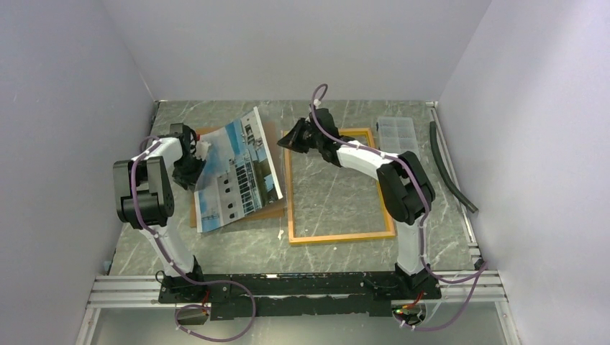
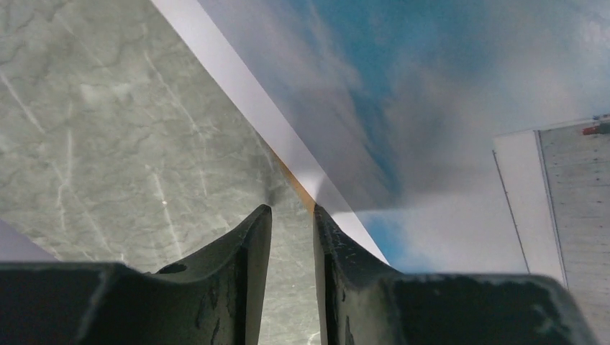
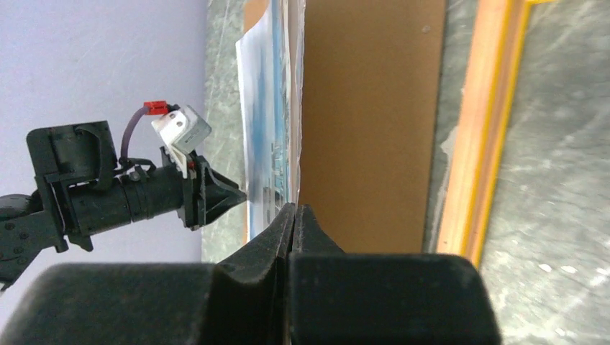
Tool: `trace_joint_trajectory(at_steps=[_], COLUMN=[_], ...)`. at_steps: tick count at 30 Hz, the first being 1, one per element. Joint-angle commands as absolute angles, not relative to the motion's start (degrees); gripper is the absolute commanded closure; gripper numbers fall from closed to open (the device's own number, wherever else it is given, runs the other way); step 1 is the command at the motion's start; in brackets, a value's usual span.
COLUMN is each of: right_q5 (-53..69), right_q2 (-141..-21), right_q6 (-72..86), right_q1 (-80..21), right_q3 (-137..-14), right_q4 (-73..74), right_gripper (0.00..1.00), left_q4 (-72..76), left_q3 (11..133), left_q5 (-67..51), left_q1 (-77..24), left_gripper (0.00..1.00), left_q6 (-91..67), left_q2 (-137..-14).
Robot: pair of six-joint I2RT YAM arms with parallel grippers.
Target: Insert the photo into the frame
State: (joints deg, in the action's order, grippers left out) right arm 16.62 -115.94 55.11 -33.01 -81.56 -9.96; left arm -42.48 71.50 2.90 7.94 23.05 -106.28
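The photo (image 1: pixel 237 169), a white building under blue sky, is tilted up over the brown backing board (image 1: pixel 272 131) left of the frame (image 1: pixel 290 205). The frame lies flat with its yellow border around bare table. My right gripper (image 1: pixel 286 141) is shut on nothing, just right of the photo's right edge. In the right wrist view the photo (image 3: pixel 277 108) is seen edge-on beyond the closed gripper (image 3: pixel 295 208). My left gripper (image 1: pixel 196 159) is at the photo's left edge, slightly open. In the left wrist view the gripper (image 2: pixel 293 212) has only table between its fingers, and the right finger is over the photo's edge.
The backing board (image 3: pixel 367 122) lies flat beside the frame's border (image 3: pixel 482 129). A small clear compartment box (image 1: pixel 397 133) sits at the back right. A black hose (image 1: pixel 449 169) runs along the right wall. Grey walls close in on the left, back and right.
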Motion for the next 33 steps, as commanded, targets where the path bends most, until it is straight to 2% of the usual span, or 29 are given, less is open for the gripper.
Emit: trace_joint_trajectory(at_steps=[1, 9, 13, 16, 20, 25, 33], right_q5=[13.3, 15.0, 19.1, 19.0, 18.2, 20.3, 21.4], right_q2=[-107.0, -97.9, -94.6, -88.7, -80.8, -74.1, -68.8], right_q6=[51.9, 47.0, 44.6, 43.9, 42.4, 39.7, 37.1], right_q1=[-30.8, -26.0, -22.0, -18.4, -12.6, -6.4, -3.5], right_q3=[-81.1, -80.8, -80.9, -76.5, -72.2, -69.5, -66.0], right_q4=[-7.9, 3.1, 11.8, 14.5, 18.7, 24.4, 30.2], right_gripper=[1.00, 1.00, 1.00, 1.00, 1.00, 1.00, 1.00], left_q4=[-36.9, -37.8, -41.2, -43.8, -46.0, -48.7, -41.7], left_q3=[70.6, 73.9, 78.1, 81.5, 83.7, 86.3, 86.4], left_q5=[6.4, 7.7, 6.6, 6.3, 6.5, 5.8, 8.7], left_q1=[8.1, 8.1, 7.9, 5.8, -1.3, -12.9, -27.0], left_gripper=[0.68, 0.65, 0.60, 0.56, 0.46, 0.41, 0.35], left_q6=[25.0, 26.0, 25.8, 25.4, 25.0, 23.3, 19.8], left_q2=[-108.1, -106.0, -104.1, -103.1, -101.6, -101.8, -106.8])
